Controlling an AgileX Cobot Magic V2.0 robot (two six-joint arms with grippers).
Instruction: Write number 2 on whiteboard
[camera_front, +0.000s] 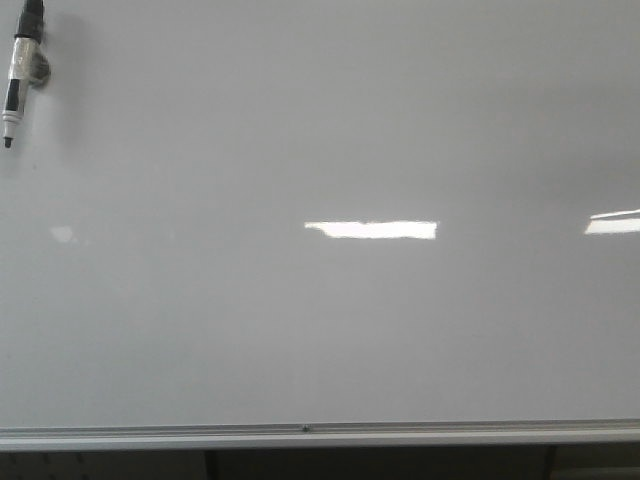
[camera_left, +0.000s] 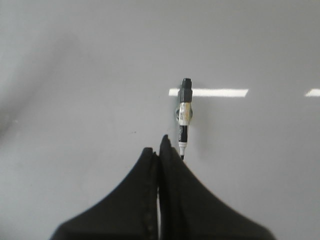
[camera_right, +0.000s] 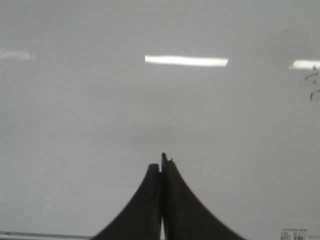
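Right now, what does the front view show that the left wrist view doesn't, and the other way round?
Only the front view shows the silver rail along the whiteboard's lower edge, with the marker at upper left. Only the left wrist view shows the left tool, jaws shut and empty, still well back from the marker. Both show the marker clipped to a blank whiteboard with light reflections; no written 2 is visible.
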